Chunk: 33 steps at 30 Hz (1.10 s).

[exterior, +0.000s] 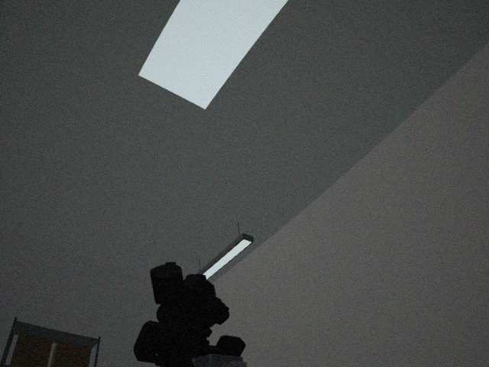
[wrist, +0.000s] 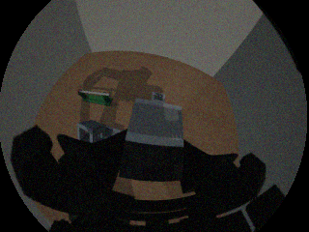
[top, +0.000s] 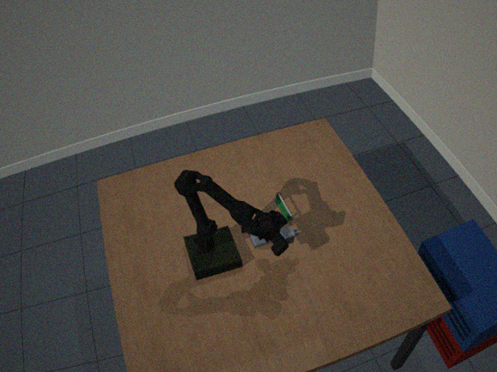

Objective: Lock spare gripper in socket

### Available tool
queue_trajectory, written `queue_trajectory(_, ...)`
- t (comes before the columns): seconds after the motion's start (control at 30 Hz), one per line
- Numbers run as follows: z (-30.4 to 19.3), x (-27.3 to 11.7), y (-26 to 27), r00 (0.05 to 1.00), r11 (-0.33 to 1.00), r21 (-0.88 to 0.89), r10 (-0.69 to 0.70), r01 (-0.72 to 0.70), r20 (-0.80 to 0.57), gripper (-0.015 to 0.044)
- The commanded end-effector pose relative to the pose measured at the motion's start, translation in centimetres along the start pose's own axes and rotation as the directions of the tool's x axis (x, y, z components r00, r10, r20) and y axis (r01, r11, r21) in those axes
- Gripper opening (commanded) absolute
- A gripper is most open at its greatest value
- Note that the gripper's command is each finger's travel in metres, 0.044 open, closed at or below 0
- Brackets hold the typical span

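Note:
My gripper (wrist: 153,133) (top: 282,235) is shut on the spare gripper (wrist: 156,120) (top: 287,232), a grey block with a black lower part, held above the table. A small grey spigot (wrist: 158,97) (top: 297,233) sticks out of its far end. The grey-blue mount (wrist: 92,131) (top: 260,240) stands to the left of my fingers in the wrist view, partly hidden by the left finger; in the top view the arm covers part of it. The held block is apart from the mount's visible end. I cannot make out the lock pin or whether the socket is free.
A green and white piece (top: 284,208) (wrist: 97,98) with a reddish end stands on the wooden table (top: 344,275) beyond the mount. The arm's dark base (top: 212,254) is close to the mount. Blue and red crates (top: 469,268) are beside the table's right edge.

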<state>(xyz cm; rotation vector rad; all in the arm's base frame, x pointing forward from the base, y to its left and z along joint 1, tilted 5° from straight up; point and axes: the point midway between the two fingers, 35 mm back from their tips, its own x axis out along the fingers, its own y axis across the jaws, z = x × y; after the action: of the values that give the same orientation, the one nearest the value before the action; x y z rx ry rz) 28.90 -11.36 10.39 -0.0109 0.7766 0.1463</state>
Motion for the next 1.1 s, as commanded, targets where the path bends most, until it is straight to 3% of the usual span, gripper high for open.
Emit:
queue_trajectory(0.0,0.4,0.0,0.1,1.0,1.0,-0.027,-0.01,0.009,-0.016,0.0)
queue_trajectory(1.07,0.5,0.0,4.4,0.949,0.967,-0.251,-0.122,0.048,-0.289,0.0)
